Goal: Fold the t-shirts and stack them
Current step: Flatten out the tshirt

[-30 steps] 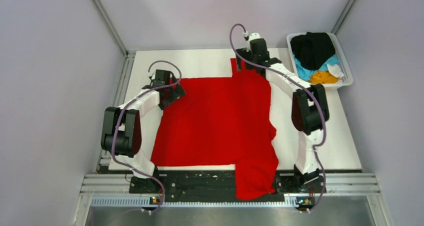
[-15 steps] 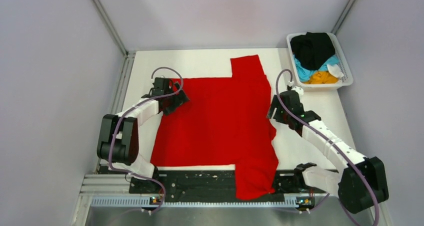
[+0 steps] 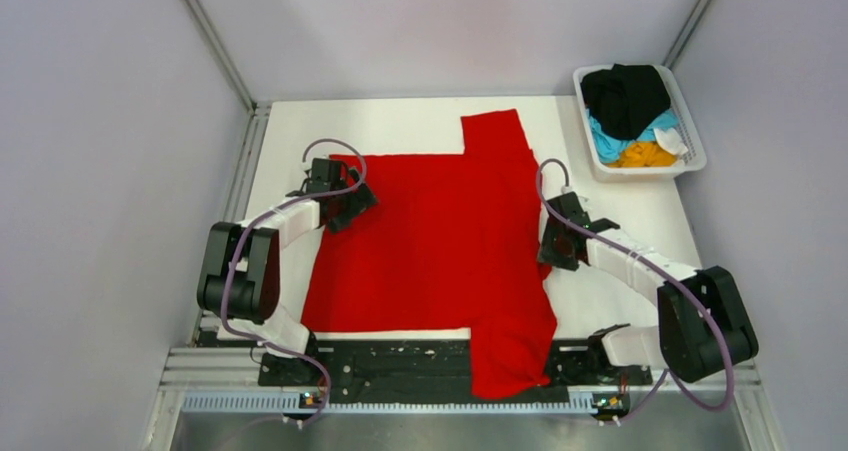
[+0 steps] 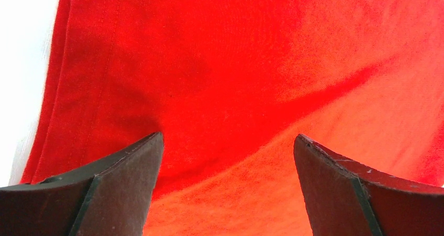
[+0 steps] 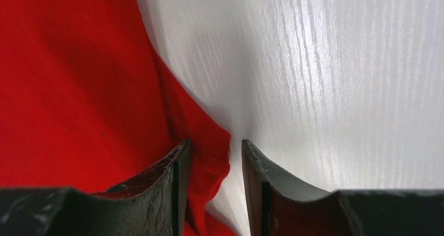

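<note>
A bright red t-shirt (image 3: 440, 231) lies spread flat on the white table (image 3: 400, 126), one sleeve at the back and one part hanging over the front rail. My left gripper (image 3: 350, 206) sits low over the shirt's left back corner, open wide, with red cloth (image 4: 235, 63) under and between its fingers (image 4: 228, 142). My right gripper (image 3: 552, 246) is at the shirt's right edge. Its fingers (image 5: 215, 144) stand a narrow gap apart, with a raised fold of the red hem (image 5: 209, 142) between them, against the left finger. Other t-shirts, black (image 3: 625, 96), light blue (image 3: 605, 141) and orange-yellow (image 3: 648, 154), lie in the basket.
The white plastic basket (image 3: 690, 126) stands at the back right corner of the table. Grey walls close in on both sides and at the back. A metal rail (image 3: 380, 366) with the arm bases runs along the front edge. Bare white table (image 5: 340, 63) lies right of the shirt.
My right arm swung from the shirt's back sleeve down to its right edge, and its jaws narrowed around the hem. The left gripper shifted slightly onto the shirt's corner, still open.
</note>
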Robot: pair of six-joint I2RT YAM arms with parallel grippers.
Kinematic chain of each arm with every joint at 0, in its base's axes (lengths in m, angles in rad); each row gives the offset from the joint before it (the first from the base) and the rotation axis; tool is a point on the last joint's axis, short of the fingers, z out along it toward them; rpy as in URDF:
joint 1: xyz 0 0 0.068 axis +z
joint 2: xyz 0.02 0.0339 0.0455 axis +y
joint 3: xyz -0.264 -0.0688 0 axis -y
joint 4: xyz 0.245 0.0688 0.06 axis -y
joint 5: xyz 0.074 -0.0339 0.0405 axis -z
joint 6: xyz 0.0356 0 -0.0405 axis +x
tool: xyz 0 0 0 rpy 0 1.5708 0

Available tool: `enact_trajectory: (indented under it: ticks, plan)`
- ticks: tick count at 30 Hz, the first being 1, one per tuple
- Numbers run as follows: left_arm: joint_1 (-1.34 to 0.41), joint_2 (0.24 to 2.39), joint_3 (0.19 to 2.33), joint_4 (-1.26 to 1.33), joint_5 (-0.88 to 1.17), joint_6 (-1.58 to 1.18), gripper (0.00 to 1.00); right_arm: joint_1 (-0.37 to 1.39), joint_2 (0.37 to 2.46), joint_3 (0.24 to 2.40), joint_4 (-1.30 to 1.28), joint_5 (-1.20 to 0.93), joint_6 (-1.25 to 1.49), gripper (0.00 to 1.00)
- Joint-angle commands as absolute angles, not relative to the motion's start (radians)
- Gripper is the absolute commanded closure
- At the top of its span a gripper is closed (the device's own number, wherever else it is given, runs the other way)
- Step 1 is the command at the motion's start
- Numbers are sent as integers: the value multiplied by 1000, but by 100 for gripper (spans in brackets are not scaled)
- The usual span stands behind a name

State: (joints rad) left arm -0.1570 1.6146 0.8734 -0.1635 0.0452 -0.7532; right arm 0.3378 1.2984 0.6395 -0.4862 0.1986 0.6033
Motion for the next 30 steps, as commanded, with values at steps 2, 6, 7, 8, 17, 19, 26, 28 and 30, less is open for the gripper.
enact_trajectory:
  ticks: [2, 6, 7, 8, 17, 19, 26, 28, 30]
  plan:
    - [-156, 1645, 870, -144, 10, -766, 1, 334, 1323, 623, -444, 176, 615, 62]
    - [-156, 1656, 869, -147, 10, -775, 1, 334, 1368, 628, -433, 159, 621, 81]
    - [-156, 1656, 870, -152, -21, -777, 1, 334, 1366, 629, -435, 159, 621, 93]
    - [-156, 1657, 870, -157, -30, -779, 1, 334, 1360, 628, -438, 169, 624, 100]
    - [-151, 1648, 868, -208, -113, -794, 1, 254, 1322, 770, -697, 505, 685, 100]
    - [-147, 1643, 868, -220, -126, -789, 1, 230, 1313, 783, -775, 593, 725, 100]
    - [-146, 1659, 868, -229, -114, -787, 1, 214, 1324, 824, -1005, 731, 856, 100]
    - [-146, 1658, 863, -222, -115, -789, 1, 214, 1316, 821, -1028, 732, 878, 95]
    - [-147, 1657, 867, -226, -109, -785, 1, 214, 1285, 825, -1026, 723, 870, 79]
